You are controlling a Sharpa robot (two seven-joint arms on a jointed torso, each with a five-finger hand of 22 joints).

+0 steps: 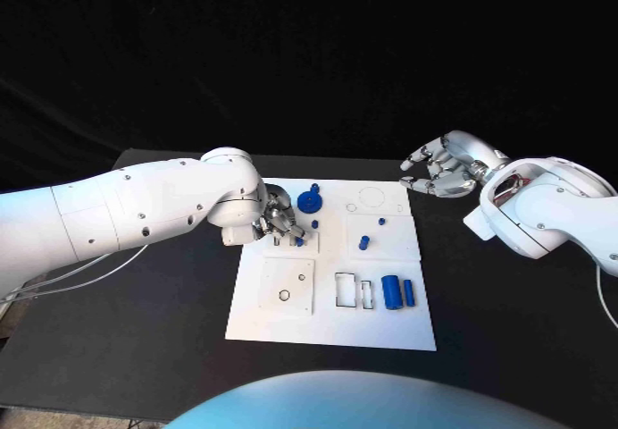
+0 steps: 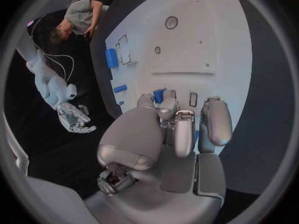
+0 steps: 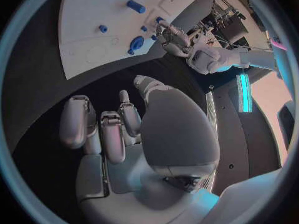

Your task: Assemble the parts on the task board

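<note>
The white task board (image 1: 277, 317) lies mid-table. My left hand (image 1: 277, 219) is low over its upper left part, fingers curled; in the left wrist view its thumb and a finger (image 2: 167, 107) are apart above a small blue part (image 2: 159, 95) beside a slot. A round blue gear-like part (image 1: 311, 200) stands just right of that hand. Two small blue pegs (image 1: 363, 240) sit mid-board and two blue cylinders (image 1: 390, 291) lie lower right. My right hand (image 1: 438, 170) hovers over the black table off the board's far right corner, holding nothing, fingers loosely bent and apart (image 3: 124, 129).
Rectangular and round recesses (image 1: 347, 288) mark the board's lower half. Black table (image 1: 129, 340) surrounds the board on all sides. From the right wrist view the board (image 3: 93, 45), the gear (image 3: 136, 42) and my left hand (image 3: 174, 37) lie beyond the right hand.
</note>
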